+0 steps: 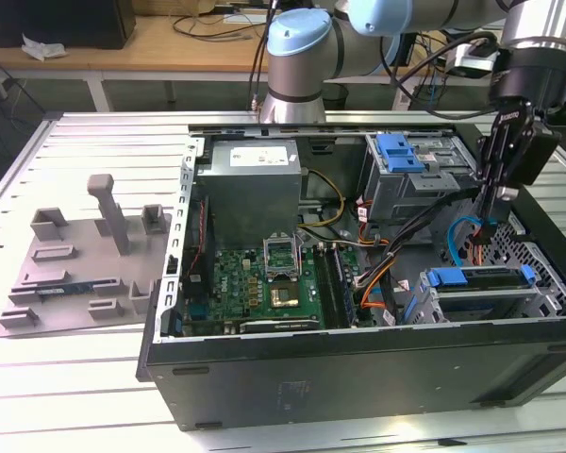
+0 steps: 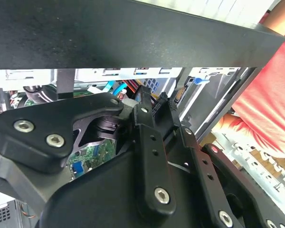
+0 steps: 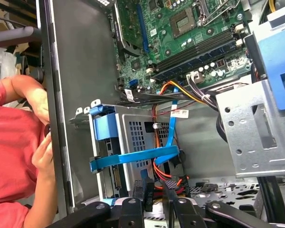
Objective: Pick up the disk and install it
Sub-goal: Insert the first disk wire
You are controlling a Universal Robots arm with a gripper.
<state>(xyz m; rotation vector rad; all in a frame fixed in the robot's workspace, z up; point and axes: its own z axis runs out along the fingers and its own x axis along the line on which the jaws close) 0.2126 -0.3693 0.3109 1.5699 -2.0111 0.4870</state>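
The disk [image 1: 481, 286], edged by its blue carrier bracket, sits in the metal bay at the case's corner on the exterior view's right. In the first wrist view the disk [image 3: 106, 129] lies under a flat blue cable [image 3: 133, 157] that crosses it. My gripper [image 1: 491, 223] hangs inside the open computer case [image 1: 358, 368], just above and behind the disk and apart from it. Its fingers [image 2: 143, 111] stand close together with red wires visible between them. In the first wrist view the gripper [image 3: 154, 191] hovers over black cable plugs and red wires beside the disk bay.
A second metal drive cage with a blue tab [image 1: 403, 151] stands at the back of the case. The motherboard [image 1: 264, 283] and power supply [image 1: 255, 184] fill the other side. A grey fixture plate [image 1: 85, 269] lies on the table. A person's hand [image 3: 42, 156] and red sleeve [image 2: 270, 95] are beside the case wall.
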